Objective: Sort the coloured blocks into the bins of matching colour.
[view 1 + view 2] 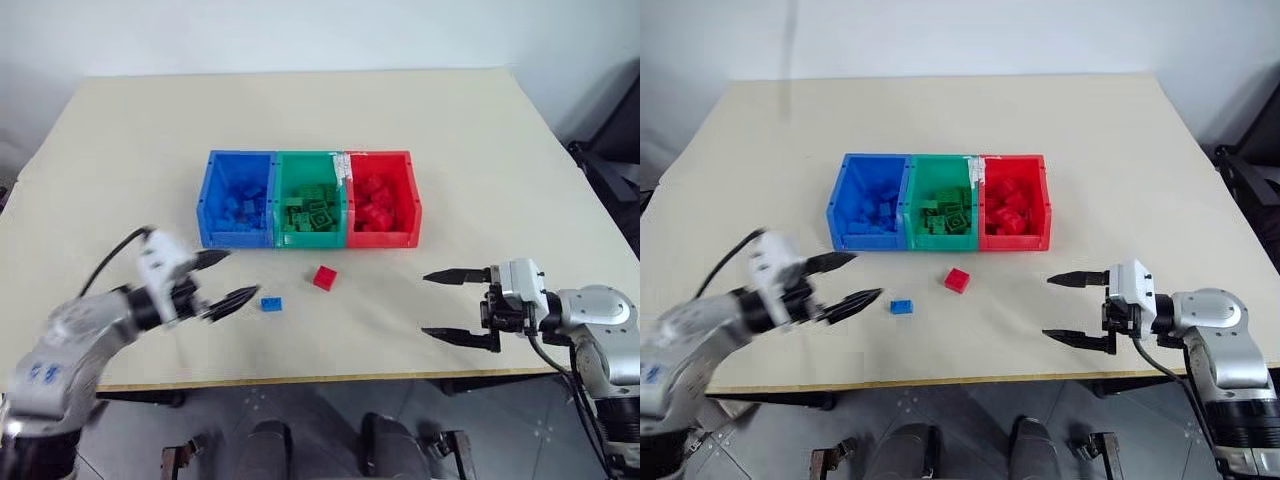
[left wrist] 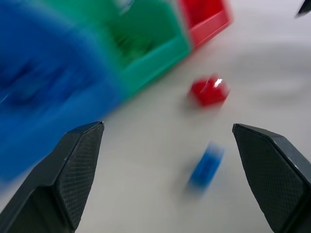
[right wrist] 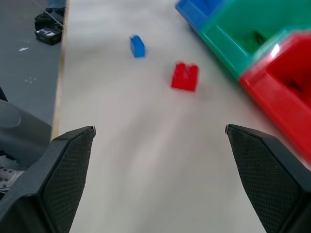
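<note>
I am seeing my left gripper (image 1: pixel 222 280) hovering over the near-left part of the pale rectangular tabletop (image 1: pixel 480 140), its two black fingers spread wide with nothing between them, and it is pointing toward the small blue studded plastic brick (image 1: pixel 271 304), which is lying on the table just to the right of the fingertips, apart from them. A little farther right and slightly farther away, the small red studded plastic brick (image 1: pixel 324 277) is sitting on the table, near the blue one but not touching it. Beyond both bricks, toward the middle of the table, the three joined open-top plastic boxes are standing in a row: the blue bin (image 1: pixel 237 198) on the left holding blue bricks, the green bin (image 1: pixel 310 198) in the middle holding green bricks, and the red bin (image 1: pixel 378 198) on the right holding red bricks. Over the near-right part of the table I am watching my right gripper (image 1: pixel 447 306) pointing leftward, its black fingers also spread wide apart and gripping nothing, well apart from the two loose bricks and from the bins.
</note>
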